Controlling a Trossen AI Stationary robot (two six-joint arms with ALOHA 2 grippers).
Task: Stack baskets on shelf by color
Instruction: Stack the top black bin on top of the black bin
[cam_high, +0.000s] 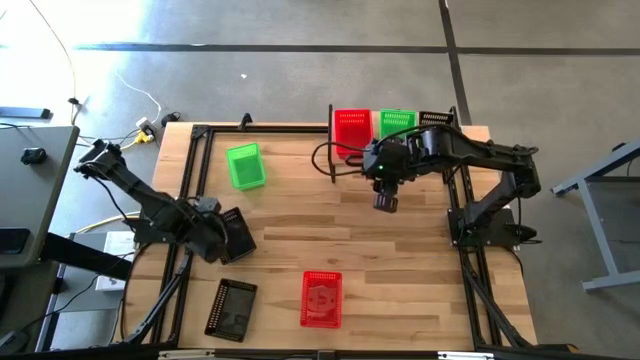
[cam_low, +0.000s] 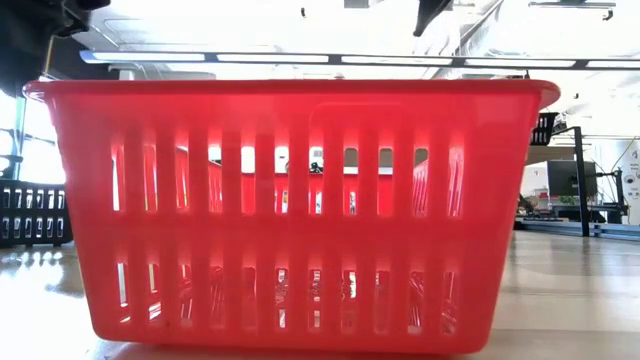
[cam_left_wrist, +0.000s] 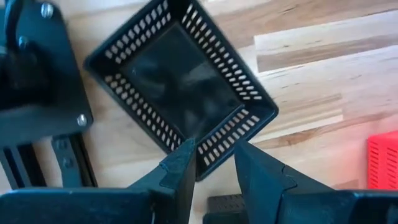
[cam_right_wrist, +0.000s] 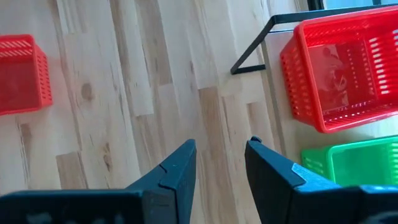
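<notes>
Left gripper (cam_left_wrist: 211, 163): my left jaws are part open and empty, hanging above a black basket (cam_left_wrist: 180, 81) at the table's left side.
Right gripper (cam_right_wrist: 221, 163): my right jaws stand apart with nothing between them, hanging above bare table just in front of the shelf (cam_high: 478, 133).
Shelf so far: a red basket (cam_high: 351, 131) and a green basket (cam_high: 397, 123) sit side by side on it; something black lies beyond the green one, half under my right arm.
Loose baskets: a green one (cam_high: 245, 166) on the far left of the table, a red one (cam_high: 321, 298) near the front edge, another black one (cam_high: 232, 308) at the front left.
Step in hand: I judge it to be reaching for the black basket under my left jaws.
Carrying it well later: keep the basket level, lift it clear of the posts, and move my right arm out of the way first.
Risk: a one-wall grip lets the basket swing or slip.
Hard to make out: how many baskets are nested in each shelf pile; the low view is filled by the red basket's side.
</notes>
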